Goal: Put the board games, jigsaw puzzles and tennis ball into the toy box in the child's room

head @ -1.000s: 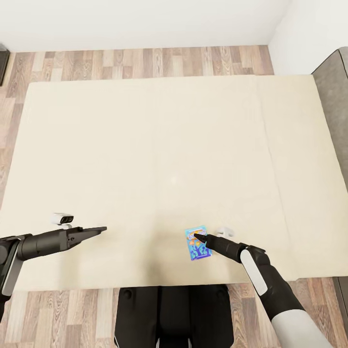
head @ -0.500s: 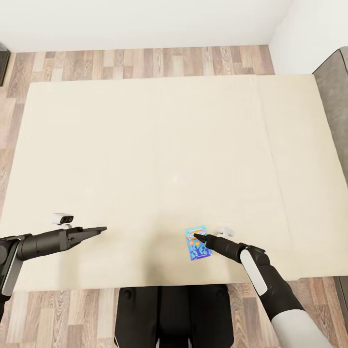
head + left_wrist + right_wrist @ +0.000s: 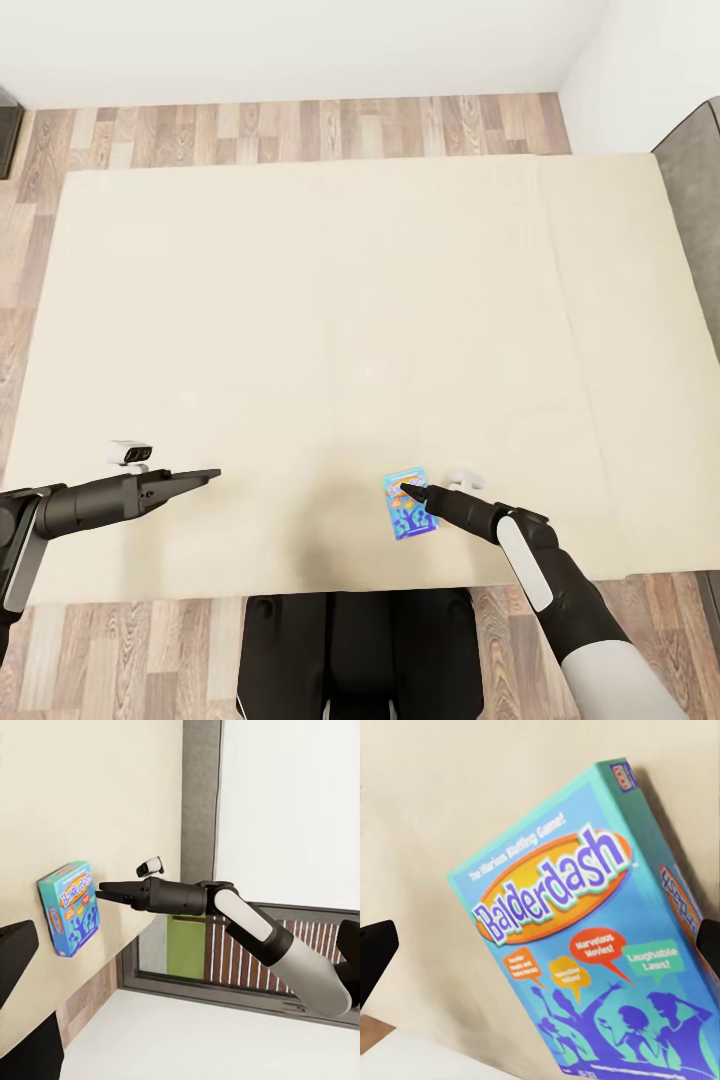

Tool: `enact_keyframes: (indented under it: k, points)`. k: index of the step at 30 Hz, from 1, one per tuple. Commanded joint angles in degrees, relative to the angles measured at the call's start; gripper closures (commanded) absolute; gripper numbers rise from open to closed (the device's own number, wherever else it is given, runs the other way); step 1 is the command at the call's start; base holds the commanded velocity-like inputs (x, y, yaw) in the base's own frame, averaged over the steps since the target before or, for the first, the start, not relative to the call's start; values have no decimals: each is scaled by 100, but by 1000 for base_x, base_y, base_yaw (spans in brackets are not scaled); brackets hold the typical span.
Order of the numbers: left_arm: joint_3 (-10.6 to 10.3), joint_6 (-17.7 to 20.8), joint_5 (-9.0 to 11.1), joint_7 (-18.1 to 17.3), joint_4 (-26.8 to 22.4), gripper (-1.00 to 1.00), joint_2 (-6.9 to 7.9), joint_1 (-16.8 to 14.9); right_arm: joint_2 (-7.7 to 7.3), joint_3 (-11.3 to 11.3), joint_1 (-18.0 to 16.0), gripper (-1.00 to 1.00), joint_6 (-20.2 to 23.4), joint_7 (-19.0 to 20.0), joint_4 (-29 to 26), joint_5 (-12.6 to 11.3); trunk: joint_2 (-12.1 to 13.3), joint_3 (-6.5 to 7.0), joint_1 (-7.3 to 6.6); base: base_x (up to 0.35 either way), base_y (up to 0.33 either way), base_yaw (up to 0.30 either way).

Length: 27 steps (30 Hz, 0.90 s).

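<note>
A light blue board game with purple lettering lies flat on the beige bed, close to its near edge. My right gripper hovers right over the game's far end, open. In the right wrist view the game sits between two widely spread black fingertips. The left wrist view shows the same game with the right gripper pointing at it. My left gripper hangs open over bare mattress well to the left of the game, holding nothing.
The bed's grey headboard runs along the right edge. Wood-plank floor lies beyond the bed, then a white wall. A dark object stands at the far left. A grey-framed window is behind the right arm.
The whole head picture has shifted a little, so the camera moved. Both grippers and the board game keep their places.
</note>
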Motion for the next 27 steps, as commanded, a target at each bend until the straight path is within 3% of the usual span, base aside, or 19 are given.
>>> enact_keyframes:
  k: [1, 27]
  points:
    - [-1, 61, -5, -24, -1, -100, 2, -1, -4, 5, -1, -100, 23, 3, -5, -9, -9, -6, 3, 0, 39, 0]
    - [0, 61, -5, -24, -1, -100, 2, 0, -4, 5, -1, -100, 30, 3, -5, -9, -9, -6, 3, 0, 44, 0]
